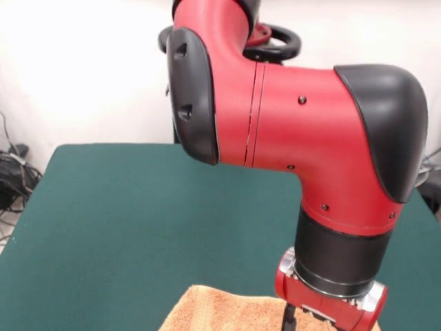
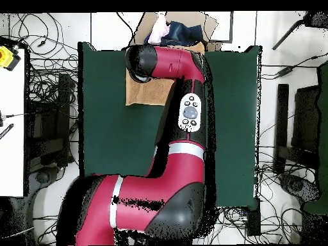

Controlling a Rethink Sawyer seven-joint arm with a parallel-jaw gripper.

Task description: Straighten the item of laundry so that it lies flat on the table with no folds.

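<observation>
At the table's [image 1: 103, 207] edge lies the towel [image 1: 213, 310]; hand [image 1: 289, 321] state unclear.

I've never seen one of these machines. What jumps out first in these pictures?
The bulky red and black robot arm dominates, bending down over the large dark green felt-topped table. Beneath its wrist, at the table's edge farthest from the robot's base, lies a small orange-tan terry-cloth towel, partly hidden by the arm. Overhead, tangled cables crowd the floor around the table.

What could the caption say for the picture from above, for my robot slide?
A red robot arm reaches across the green table over an orange-tan towel.
</observation>
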